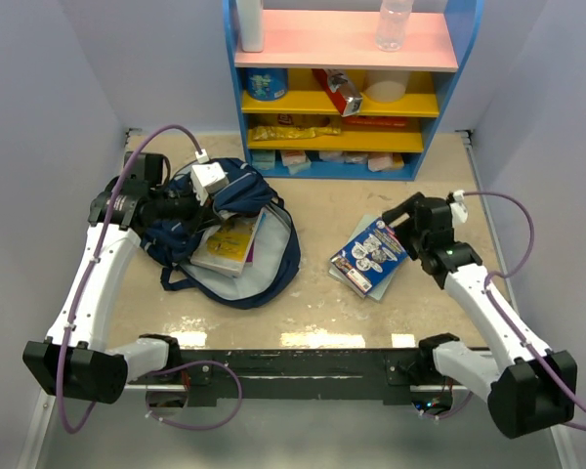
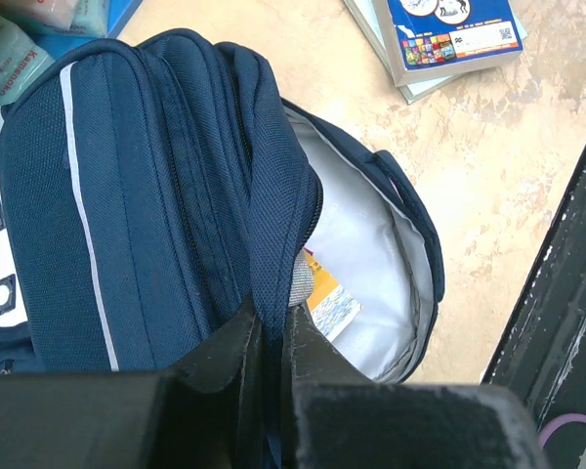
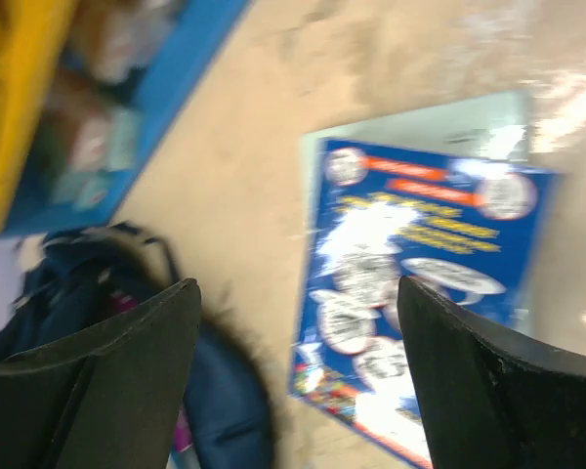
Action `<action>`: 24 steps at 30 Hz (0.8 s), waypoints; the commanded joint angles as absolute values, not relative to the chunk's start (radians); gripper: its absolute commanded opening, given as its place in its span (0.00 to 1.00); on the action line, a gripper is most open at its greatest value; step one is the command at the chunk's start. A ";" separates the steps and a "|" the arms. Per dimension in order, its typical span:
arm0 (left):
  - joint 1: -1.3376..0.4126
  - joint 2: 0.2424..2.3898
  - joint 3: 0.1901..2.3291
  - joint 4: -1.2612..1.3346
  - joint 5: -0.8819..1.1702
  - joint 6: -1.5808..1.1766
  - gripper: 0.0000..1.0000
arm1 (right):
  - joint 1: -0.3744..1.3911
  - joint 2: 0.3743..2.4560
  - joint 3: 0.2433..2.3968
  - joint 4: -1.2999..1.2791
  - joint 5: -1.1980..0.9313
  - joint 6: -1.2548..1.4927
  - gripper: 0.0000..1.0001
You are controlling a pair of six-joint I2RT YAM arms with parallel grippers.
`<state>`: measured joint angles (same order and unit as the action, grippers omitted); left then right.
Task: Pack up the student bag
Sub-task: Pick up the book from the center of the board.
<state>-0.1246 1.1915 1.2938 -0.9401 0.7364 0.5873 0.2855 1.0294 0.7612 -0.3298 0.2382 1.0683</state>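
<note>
The navy student bag (image 1: 215,220) lies open on the table's left half, with a book (image 1: 230,242) inside against its light lining. My left gripper (image 1: 197,198) is shut on the bag's upper opening edge and holds it up; in the left wrist view the jaws pinch the navy fabric rim (image 2: 273,303) and a yellow book corner (image 2: 330,298) shows inside. A blue picture book (image 1: 369,254) lies on a thinner book right of the bag. My right gripper (image 1: 398,217) is open and empty above that book, which also shows in the right wrist view (image 3: 420,293).
A blue shelf unit (image 1: 347,88) with yellow and pink boards stands at the back, holding packets, a tin and a bottle. A black rail (image 1: 303,360) runs along the near edge. The bag's strap (image 1: 273,283) loops toward the front.
</note>
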 commanded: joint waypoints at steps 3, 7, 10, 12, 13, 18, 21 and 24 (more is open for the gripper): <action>-0.129 1.170 1.307 -0.844 0.848 0.591 0.00 | 0.170 1.141 0.724 -0.477 0.265 1.068 0.85; -0.129 1.175 1.307 -0.844 0.848 0.592 0.00 | 0.132 1.247 0.724 -0.437 0.262 1.072 0.85; -0.129 1.180 1.304 -0.844 0.848 0.591 0.00 | 0.118 1.252 0.684 -0.370 0.267 1.083 0.84; -0.129 1.180 1.302 -0.845 0.845 0.592 0.00 | 0.118 1.232 0.660 -0.318 0.276 1.097 0.84; -0.129 1.181 1.302 -0.845 0.842 0.594 0.00 | 0.117 1.226 0.631 -0.296 0.276 1.104 0.84; -0.129 1.187 1.305 -0.841 0.844 0.584 0.00 | 0.117 1.230 0.568 -0.161 0.284 1.149 0.82; -0.129 1.192 1.302 -0.835 0.847 0.574 0.00 | 0.115 1.291 0.551 -0.091 0.239 1.141 0.75; -0.129 1.193 1.299 -0.834 0.848 0.571 0.00 | 0.115 1.344 0.543 -0.059 0.230 1.163 0.68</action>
<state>-0.1246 1.2022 1.2938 -0.9367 0.7490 0.5789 0.1211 1.2808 0.5659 -0.1574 0.2356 1.1301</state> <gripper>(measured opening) 0.090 0.729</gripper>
